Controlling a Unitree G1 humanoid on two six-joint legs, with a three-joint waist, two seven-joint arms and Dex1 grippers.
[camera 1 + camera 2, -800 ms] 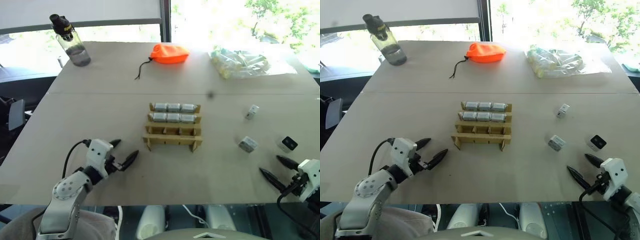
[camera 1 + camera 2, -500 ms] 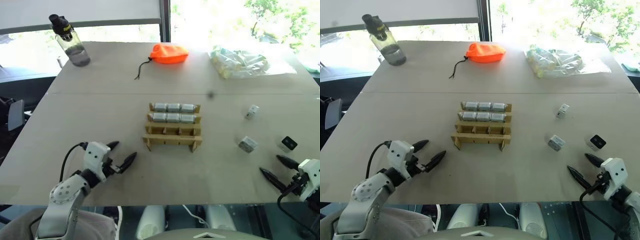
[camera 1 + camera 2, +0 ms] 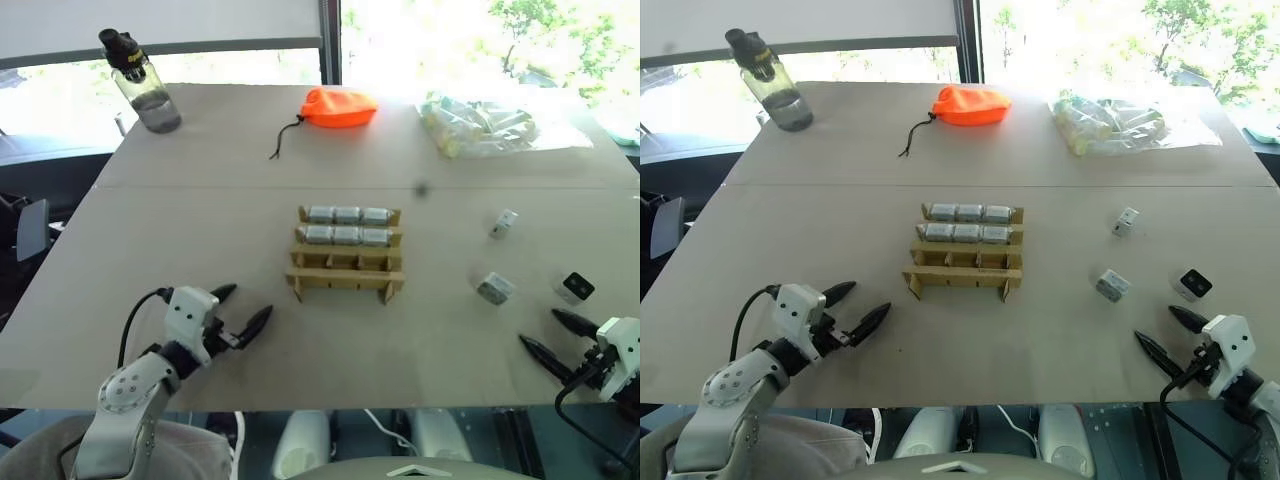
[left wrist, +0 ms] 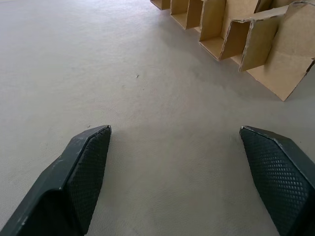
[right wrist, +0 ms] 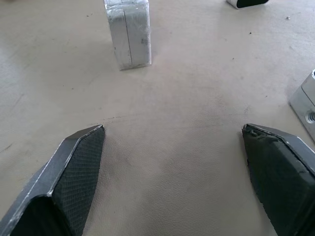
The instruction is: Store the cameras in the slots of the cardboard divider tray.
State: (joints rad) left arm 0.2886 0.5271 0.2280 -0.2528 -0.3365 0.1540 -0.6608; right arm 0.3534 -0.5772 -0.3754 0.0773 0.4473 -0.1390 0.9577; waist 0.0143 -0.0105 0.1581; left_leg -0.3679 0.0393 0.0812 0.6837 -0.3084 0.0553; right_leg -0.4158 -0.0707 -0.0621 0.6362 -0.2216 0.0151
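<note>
Cardboard divider tray [image 3: 345, 258] sits at table [image 3: 200, 230] centre, 3 rows of 3 slots. Far row and mid row each hold 3 silver-grey cameras [image 3: 346, 225], 6 stored in all. Near row is empty; its open slots show in the left wrist view, beyond the left fingers.

3 loose cameras lie on the table to the right of the tray, well apart from it:
- small white one [image 3: 504, 223], farthest of the three.
- silver-grey one [image 3: 495, 289], nearer and slightly left of the white one.
- white one w/ black face [image 3: 575, 288], near the right edge, just beyond the right gripper.

Left gripper [image 3: 240, 310]: near-left of the tray, low over the table, fingers spread wide, nothing between them. Not touching the tray.

Right gripper [image 3: 556, 335]: near-right corner area, fingers spread wide, empty. Points toward the loose cameras; no contact w/ any.

Far side of table: water bottle [image 3: 140, 80] at far left, orange drawstring pouch [image 3: 340, 107] at far centre, clear bag of pale pieces [image 3: 480, 125] at far right.
</note>
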